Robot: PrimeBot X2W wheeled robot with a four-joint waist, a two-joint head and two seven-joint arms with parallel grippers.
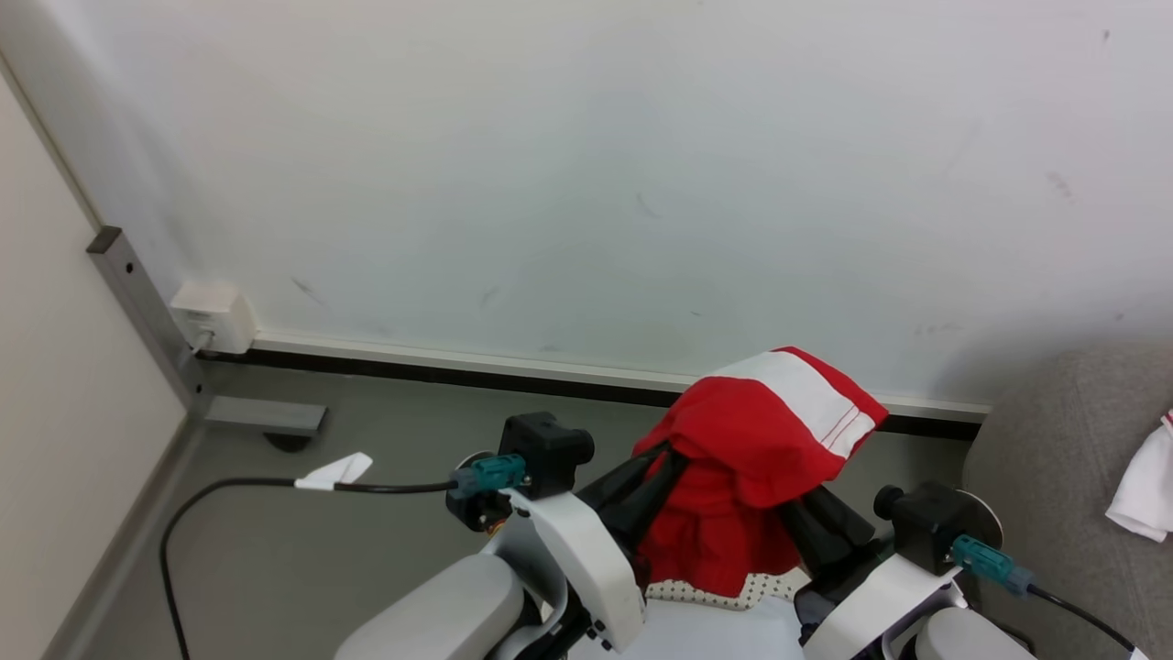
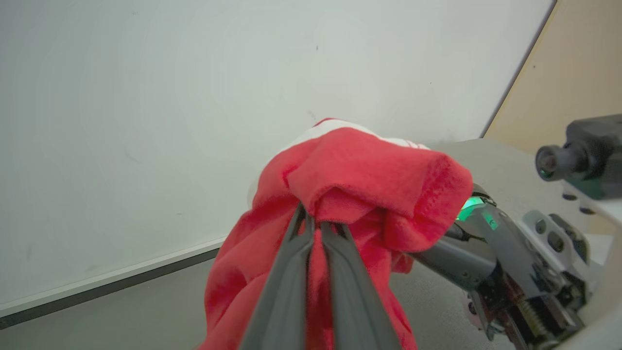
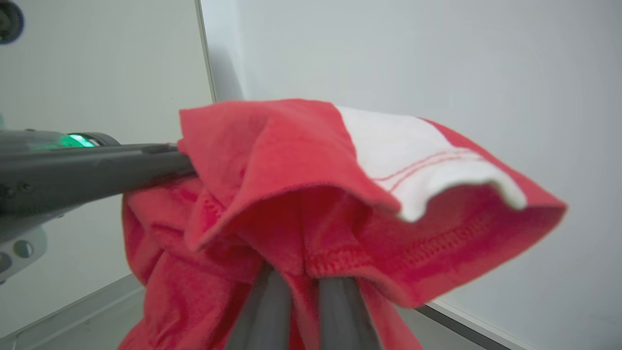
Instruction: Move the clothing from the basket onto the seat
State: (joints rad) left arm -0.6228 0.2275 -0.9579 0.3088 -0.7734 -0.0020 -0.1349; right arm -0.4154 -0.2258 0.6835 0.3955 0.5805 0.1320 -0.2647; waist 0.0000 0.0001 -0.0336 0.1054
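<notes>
the left gripper [image 2: 313,223] pinches shut on a fold of the red clothing [image 2: 369,170]; the right gripper [image 3: 301,277] clamps its hem, the bundle raised before the wall [image 1: 586,183]. the head view adds the grey seat [image 1: 1054,440] at right, a red-and-white garment [image 1: 1144,486] lying on it.

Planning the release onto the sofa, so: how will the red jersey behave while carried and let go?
Likely floppy: the red jersey drapes and folds over the left gripper and right gripper. Probably light, since two narrow pinch grips alone hold it up bunched. Released, it should slump in a heap rather than roll.
</notes>
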